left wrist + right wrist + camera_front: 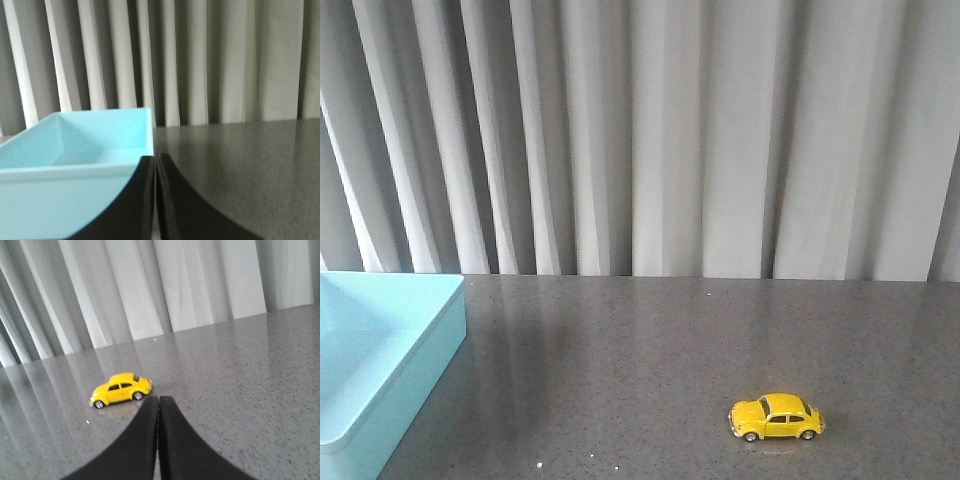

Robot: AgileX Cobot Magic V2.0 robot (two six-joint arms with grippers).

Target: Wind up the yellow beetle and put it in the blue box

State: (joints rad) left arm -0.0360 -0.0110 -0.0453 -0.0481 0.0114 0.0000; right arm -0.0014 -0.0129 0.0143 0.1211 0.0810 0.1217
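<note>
The yellow beetle [777,417] stands on its wheels on the dark table, front right in the front view, side-on with its nose to the left. It also shows in the right wrist view [120,389], just beyond and left of my right gripper [158,399], which is shut and empty. The blue box [380,350] sits at the table's left edge, open and empty. In the left wrist view the blue box [75,150] lies right in front of my left gripper [155,159], which is shut and empty. Neither gripper shows in the front view.
The dark speckled table [650,340] runs back to a grey pleated curtain [650,130]. A few small white specks [539,463] lie near the front edge.
</note>
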